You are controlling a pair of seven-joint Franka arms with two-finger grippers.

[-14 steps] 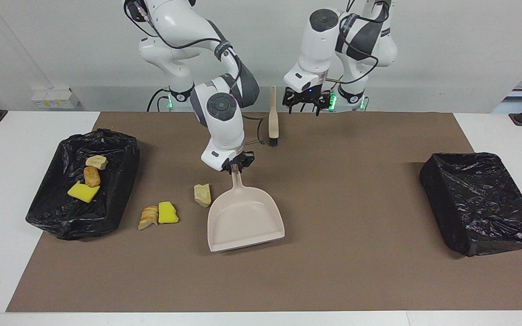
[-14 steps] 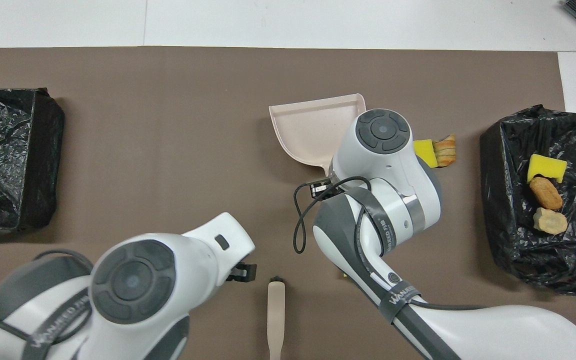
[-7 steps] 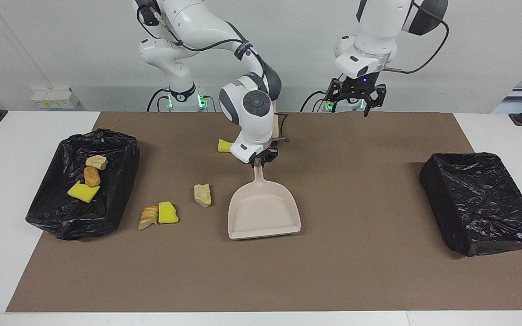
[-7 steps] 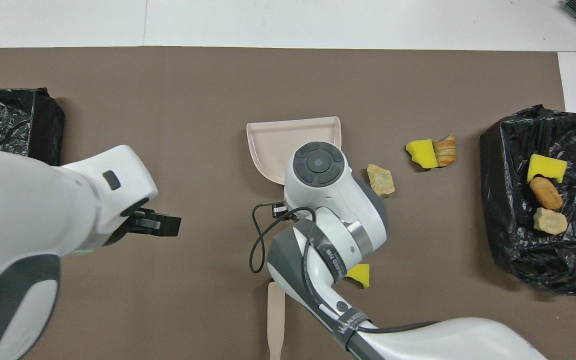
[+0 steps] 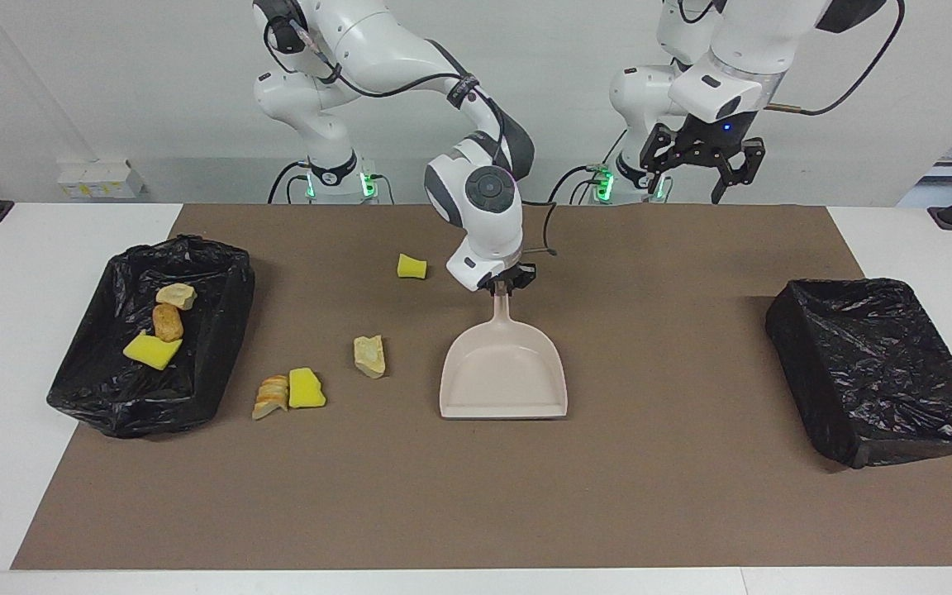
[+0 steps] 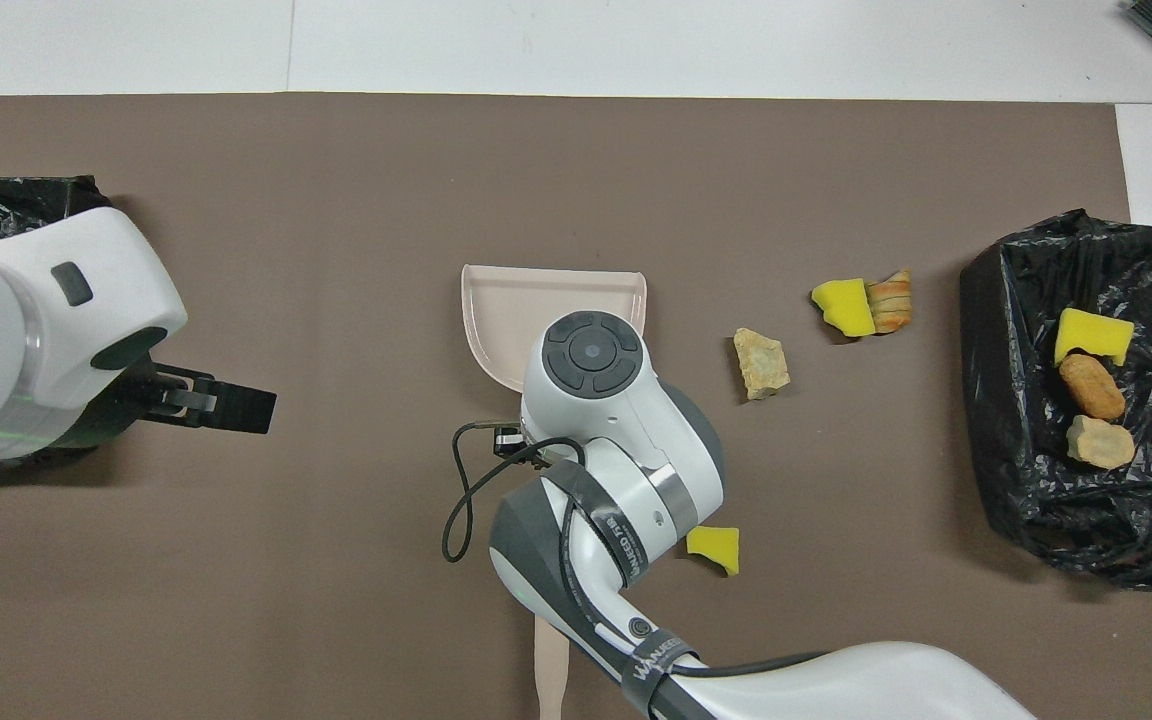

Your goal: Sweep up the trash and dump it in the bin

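Note:
My right gripper [image 5: 502,288] is shut on the handle of the beige dustpan [image 5: 502,376], which lies flat and empty mid-mat [image 6: 511,310]. Loose trash lies on the mat toward the right arm's end: a yellow chunk [image 5: 411,266] [image 6: 714,548], a tan lump [image 5: 369,355] [image 6: 761,363], and a yellow chunk [image 5: 306,388] touching a bread-like lump [image 5: 271,397]. The black-lined bin [image 5: 224,318] [image 6: 996,420] holds three scraps [image 5: 168,322]. My left gripper [image 5: 701,165] hangs open and raised over the left arm's end of the mat, holding nothing.
A second black-lined bin [image 5: 873,372] stands at the left arm's end, partly covered by my left arm in the overhead view. The beige hand brush [image 6: 548,670] lies by the robots' edge, its head hidden under my right arm.
My right arm slid the dustpan toward the left arm's end and squared it up, uncovering the yellow chunk nearer the robots. My left arm rose and swung toward its own end.

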